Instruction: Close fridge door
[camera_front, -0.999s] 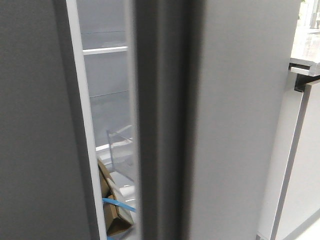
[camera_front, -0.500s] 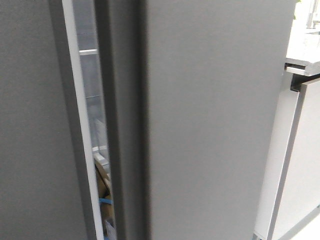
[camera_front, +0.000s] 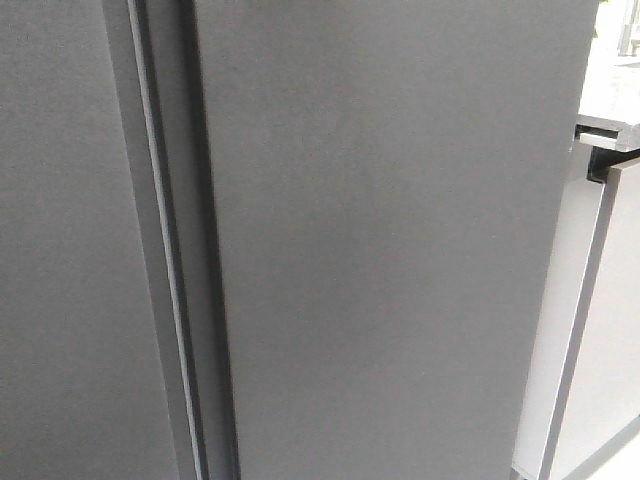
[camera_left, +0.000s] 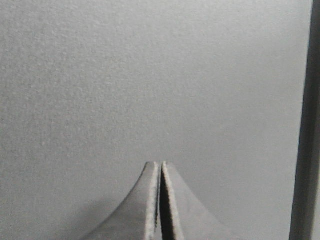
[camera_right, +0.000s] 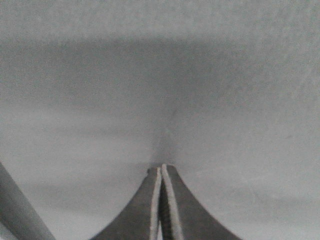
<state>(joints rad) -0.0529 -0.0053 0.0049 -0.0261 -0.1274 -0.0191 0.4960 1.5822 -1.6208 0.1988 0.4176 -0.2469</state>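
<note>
Fridge door shut against its neighbour, both sets of jaws pressed closed and empty.

In the front view the fridge door (camera_front: 400, 230) filled most of the frame, a flat matte dark-grey panel with its recessed groove running down its left long edge, lying just beside the matching dark-grey panel (camera_front: 60, 250) with only a thin pale line between them. To its right stood the pale cabinet front (camera_front: 600, 330), and above that a sliver of the counter (camera_front: 610, 95). The left gripper (camera_left: 160, 165) had its jaws closed together, holding nothing, tips close to a grey textured surface. The right gripper (camera_right: 161, 169) likewise had its jaws closed and empty, tips at a grey surface; contact could not be told.
</note>
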